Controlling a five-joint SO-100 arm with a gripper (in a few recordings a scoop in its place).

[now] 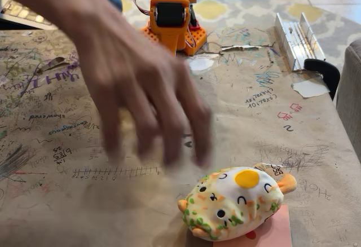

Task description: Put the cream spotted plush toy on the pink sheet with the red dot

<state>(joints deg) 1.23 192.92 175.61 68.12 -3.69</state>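
The cream spotted plush toy [234, 202] lies at the bottom right of the fixed view, resting on the pink sheet with the red dot [272, 231]. The toy covers most of the sheet, and a sliver of the red dot [250, 235] peeks out at the toy's lower edge. The orange arm's base [171, 13] stands at the top centre, far behind the toy. Its fingers are out of the picture. A person's blurred hand [141, 95] hovers over the table to the upper left of the toy, fingers spread and not touching it.
Brown scribbled paper [56, 145] covers the table. A metal rail [296, 38] and a black clamp [322, 72] sit at the right edge, with a white paper scrap [310, 88] beside them. A grey upholstered edge [351, 95] stands at the far right.
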